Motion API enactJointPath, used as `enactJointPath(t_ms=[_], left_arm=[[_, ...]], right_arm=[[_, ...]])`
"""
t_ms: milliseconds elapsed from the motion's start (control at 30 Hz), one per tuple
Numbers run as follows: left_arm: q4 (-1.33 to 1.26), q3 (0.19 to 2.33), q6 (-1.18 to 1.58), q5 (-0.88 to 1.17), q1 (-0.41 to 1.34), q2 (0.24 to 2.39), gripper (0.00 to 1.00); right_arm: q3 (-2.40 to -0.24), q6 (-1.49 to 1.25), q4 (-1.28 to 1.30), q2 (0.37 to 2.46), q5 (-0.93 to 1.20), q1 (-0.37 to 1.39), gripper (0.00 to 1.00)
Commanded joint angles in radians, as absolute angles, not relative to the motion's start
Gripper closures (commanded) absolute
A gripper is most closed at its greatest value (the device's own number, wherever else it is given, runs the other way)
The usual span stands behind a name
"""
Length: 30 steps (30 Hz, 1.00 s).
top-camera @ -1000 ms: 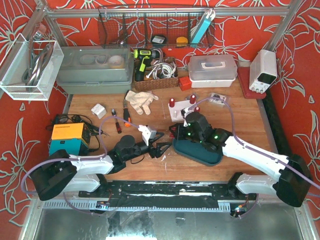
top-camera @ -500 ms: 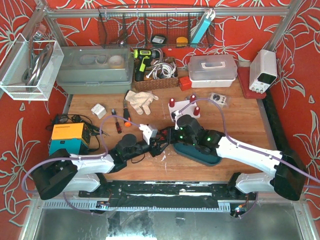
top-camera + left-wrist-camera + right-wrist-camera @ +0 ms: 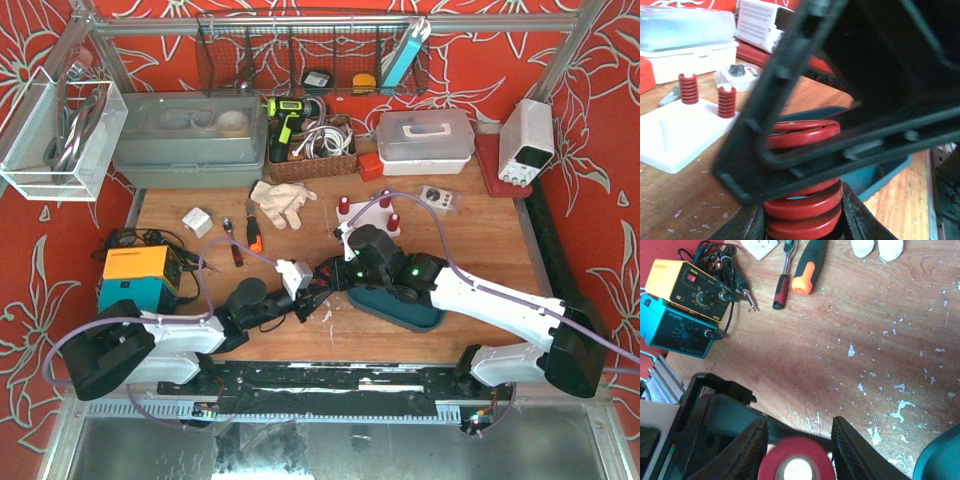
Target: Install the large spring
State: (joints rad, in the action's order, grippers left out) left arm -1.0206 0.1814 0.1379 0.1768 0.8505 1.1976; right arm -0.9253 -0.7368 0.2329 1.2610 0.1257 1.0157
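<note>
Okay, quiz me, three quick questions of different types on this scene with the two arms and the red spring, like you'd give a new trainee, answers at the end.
1. True or false: the left gripper is shut on the large spring.
2. Multiple choice: the tray under the right arm is A) teal, B) yellow, C) white.
3. Fill the gap: in the right wrist view, the tool handle beside the ratchet is black and ____.
Key: 1 true; 2 A; 3 orange.
</note>
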Motion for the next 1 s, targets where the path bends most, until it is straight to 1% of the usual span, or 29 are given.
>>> enactJointPath(t_ms=[0,100,333,367,400,433,500,533,600,667,767,833,867,967], left_arm=[[-1.094,0.173,0.047,0.196,0.876,1.172,1.00],[-1.094,0.173,0.039,0.193,0.880,1.171,1.00],[-1.081,0.174,0.054,0.146,0.881,1.169,1.00],[-1.072,0.178,0.058,0.132,0.881,1.168,0.98],[-1.061,0.180,0.064,0.115,0.881,1.166,0.91],[-1.053,0.182,0.071,0.095,0.881,1.165,0.82],[-1.030,0.188,0.084,0.060,0.881,1.162,0.55],[-1.016,0.193,0.088,0.044,0.881,1.162,0.43],[-0.986,0.203,0.095,0.013,0.881,1.163,0.27],[-0.962,0.210,0.104,-0.014,0.881,1.165,0.18],[-0.942,0.215,0.113,-0.049,0.880,1.169,0.10],[-0.933,0.217,0.117,-0.072,0.880,1.172,0.02],[-0.924,0.220,0.121,-0.091,0.880,1.174,0.01],[-0.883,0.234,0.166,-0.183,0.877,1.184,0.00]], right_arm=[[-0.960,-0.716,0.272,1.294,0.173,1.006,0.61],[-0.948,-0.723,0.262,1.299,0.176,1.007,0.61],[-0.935,-0.713,0.258,1.284,0.187,1.006,0.89],[-0.936,-0.711,0.259,1.283,0.190,1.007,0.92],[-0.937,-0.710,0.259,1.284,0.189,1.006,0.95],[-0.937,-0.709,0.256,1.282,0.188,1.006,0.97],[-0.939,-0.704,0.243,1.281,0.168,1.004,1.00],[-0.944,-0.694,0.244,1.283,0.141,1.003,1.00],[-0.965,-0.660,0.262,1.282,0.069,0.996,1.00],[-0.984,-0.620,0.271,1.280,-0.013,0.969,1.00],[-0.997,-0.568,0.253,1.292,-0.123,0.910,1.00],[-0.995,-0.528,0.219,1.311,-0.149,0.860,1.00],[-0.988,-0.506,0.186,1.322,-0.168,0.843,1.00],[-0.973,-0.461,0.102,1.366,-0.194,0.788,1.00]])
